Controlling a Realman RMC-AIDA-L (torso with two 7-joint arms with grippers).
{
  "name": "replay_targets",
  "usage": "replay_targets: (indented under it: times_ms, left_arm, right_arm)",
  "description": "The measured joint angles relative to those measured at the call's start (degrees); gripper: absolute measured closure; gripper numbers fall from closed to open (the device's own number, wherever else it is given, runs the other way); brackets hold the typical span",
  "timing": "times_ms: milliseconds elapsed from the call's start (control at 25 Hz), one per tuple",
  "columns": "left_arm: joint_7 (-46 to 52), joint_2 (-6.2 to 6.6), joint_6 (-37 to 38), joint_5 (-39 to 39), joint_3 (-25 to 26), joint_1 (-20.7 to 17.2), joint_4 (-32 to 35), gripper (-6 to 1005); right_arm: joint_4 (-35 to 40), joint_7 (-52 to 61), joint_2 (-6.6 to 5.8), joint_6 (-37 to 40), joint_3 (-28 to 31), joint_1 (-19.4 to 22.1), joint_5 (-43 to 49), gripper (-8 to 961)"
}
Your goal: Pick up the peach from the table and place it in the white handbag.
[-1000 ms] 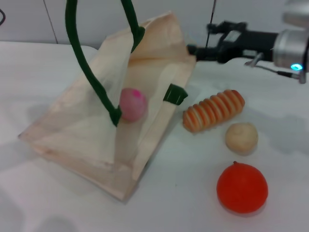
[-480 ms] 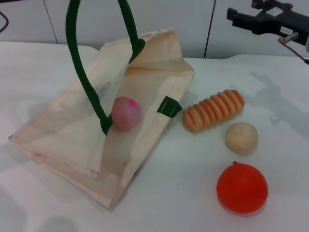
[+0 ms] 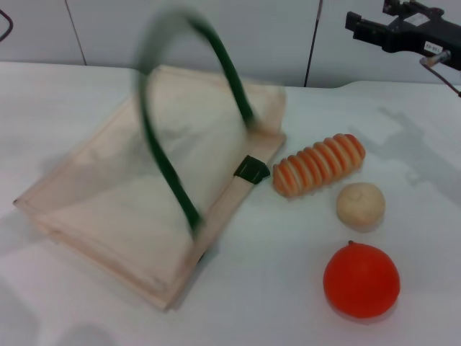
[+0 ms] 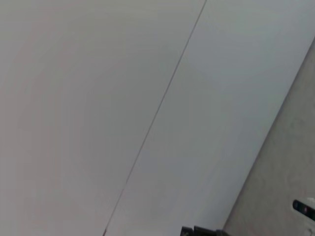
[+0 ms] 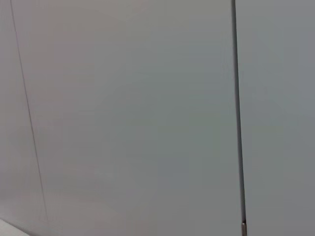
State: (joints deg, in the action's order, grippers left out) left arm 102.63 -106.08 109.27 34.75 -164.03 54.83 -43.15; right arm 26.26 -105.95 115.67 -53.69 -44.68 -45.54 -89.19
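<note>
Since half a second ago the white handbag (image 3: pixel 144 194) has dropped flat, its green handles (image 3: pixel 169 173) mid-fall, hiding the peach. I judge the placing done; my right gripper (image 3: pixel 360 23) is raised by the far wall, open and empty, and need only park.

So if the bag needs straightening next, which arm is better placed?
Probably the right. Its pincer is raised above the table's far right, though well away from the bag. The left arm is out of the head view, so its position cannot be judged.

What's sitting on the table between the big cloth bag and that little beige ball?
In the head view, a ridged orange-and-cream striped roll lies between the white handbag and the beige ball, close to the bag's green tab.
</note>
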Motion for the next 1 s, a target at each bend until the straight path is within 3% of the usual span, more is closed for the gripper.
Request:
replay_targets:
  times_ms: [280,360,400,480,600,800,920,1000]
  left_arm:
    - [-0.01,-0.05,-0.79,4.03,0.06,-0.90,-0.08,692]
    - [-0.65,-0.42,-1.13,7.78,0.11,-1.59,-0.08,609]
    - [-3.49,-1.51,-1.48,12.57,0.11,-2.42,0.13,567]
    - [-5.82,-2.14,-1.79,14.70,0.10,-2.87,0.33,484]
    - [-17.15,-4.88,-4.17,21.08,0.10,-5.02,2.29,355]
    - [-35.70,-9.50,-10.84,24.94,0.25,-8.05,5.00,175]
    - [-44.08,-10.21,-13.44,30.22,0.46,-10.68,11.14,96]
    - [-48.81,-10.17,-14.96,35.04,0.53,-12.45,16.47,99]
  right_arm:
    - [0.02,-0.34,0.00,0.18,0.36,0.08,-0.03,62]
    - [-0.01,-1.33,0.05,0.42,0.92,0.11,-0.36,62]
    - [-0.30,-2.35,0.12,0.50,1.27,0.11,-0.97,62]
    - [-1.81,-4.73,0.17,0.53,1.51,-0.10,-3.12,62]
    - [-4.40,-9.25,0.18,0.59,1.51,-0.37,-7.37,62]
    - [-9.59,-22.00,0.41,0.20,1.49,-0.06,-19.10,62]
    - [-13.69,-29.86,0.60,0.10,1.47,-0.21,-26.46,62]
    - [-15.33,-32.91,0.74,-0.52,1.46,0.02,-30.38,62]
